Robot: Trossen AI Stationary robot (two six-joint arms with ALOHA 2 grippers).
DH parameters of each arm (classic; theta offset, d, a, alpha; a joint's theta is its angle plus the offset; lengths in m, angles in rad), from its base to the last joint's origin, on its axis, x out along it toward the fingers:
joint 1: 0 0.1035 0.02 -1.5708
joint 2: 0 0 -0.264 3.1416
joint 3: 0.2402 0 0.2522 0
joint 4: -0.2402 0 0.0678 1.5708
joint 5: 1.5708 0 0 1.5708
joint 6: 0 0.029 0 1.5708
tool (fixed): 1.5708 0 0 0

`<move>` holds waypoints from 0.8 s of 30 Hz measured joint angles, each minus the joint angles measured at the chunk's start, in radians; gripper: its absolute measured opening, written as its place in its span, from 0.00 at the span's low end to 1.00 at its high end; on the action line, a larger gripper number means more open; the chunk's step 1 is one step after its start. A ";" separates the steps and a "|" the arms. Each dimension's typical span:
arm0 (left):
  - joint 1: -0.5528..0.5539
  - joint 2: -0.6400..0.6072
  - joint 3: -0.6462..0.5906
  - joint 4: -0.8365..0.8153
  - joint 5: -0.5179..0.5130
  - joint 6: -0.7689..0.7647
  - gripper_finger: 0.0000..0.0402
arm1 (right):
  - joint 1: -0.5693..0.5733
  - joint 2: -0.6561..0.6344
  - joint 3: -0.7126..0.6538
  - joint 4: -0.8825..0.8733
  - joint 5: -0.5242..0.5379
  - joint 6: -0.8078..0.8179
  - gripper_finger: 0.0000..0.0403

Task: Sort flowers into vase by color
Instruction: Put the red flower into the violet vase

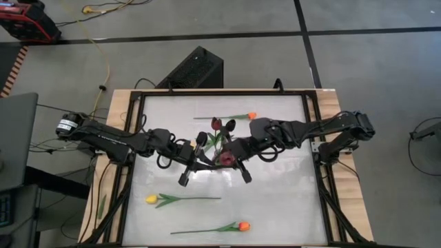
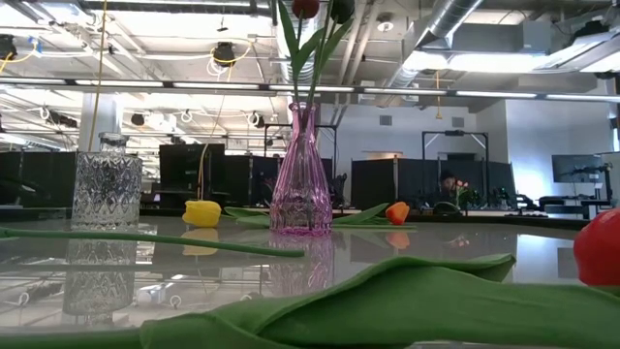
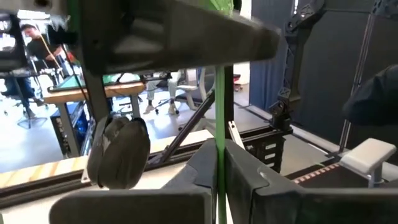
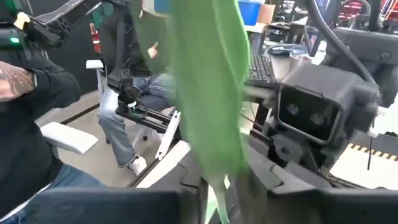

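Observation:
Both arms meet above the table's middle. My left gripper (image 3: 219, 171) (image 1: 205, 162) is shut on the thin green stem (image 3: 219, 118) of a maroon flower (image 1: 225, 158). My right gripper (image 4: 214, 190) (image 1: 233, 157) faces it from the right. Its fingers stand a little apart around the same flower's broad green leaf (image 4: 205, 81). Just beyond them, the pink vase (image 2: 301, 184) stands on its base and holds two maroon flowers (image 1: 222, 125). A yellow flower (image 1: 151, 199) and an orange one (image 1: 242, 225) lie near the front. Another orange flower (image 1: 251, 116) lies at the back. My left gripper pinches the flower's stem (image 3: 219, 155) between its two fingers. The fingers come level from the table's left and lie across the stem, which runs upright through them. The flower is lifted clear of the table. Whether my right gripper's fingers touch the leaf, I cannot tell.
A clear cut-glass vase (image 2: 107, 189) stands on the table to the left of the pink one in the low view. A black box (image 1: 193, 69) sits on the floor beyond the far edge. People sit in the room behind.

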State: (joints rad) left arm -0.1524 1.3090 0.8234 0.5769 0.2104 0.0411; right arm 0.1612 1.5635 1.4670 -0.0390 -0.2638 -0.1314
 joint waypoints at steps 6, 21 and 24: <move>0.000 -0.016 0.000 0.027 -0.029 0.015 0.00 | 0.000 -0.012 0.000 -0.055 0.000 -0.008 0.41; 0.014 -0.192 -0.010 -0.089 -0.151 0.100 0.00 | 0.009 -0.211 0.000 -0.508 0.101 -0.030 0.58; 0.014 -0.179 -0.011 -0.096 -0.211 0.117 0.00 | 0.031 -0.228 0.000 -0.572 0.136 -0.011 0.58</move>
State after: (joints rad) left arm -0.1383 1.1299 0.8124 0.4811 -0.0003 0.1584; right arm 0.1925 1.3357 1.4670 -0.6108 -0.1283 -0.1420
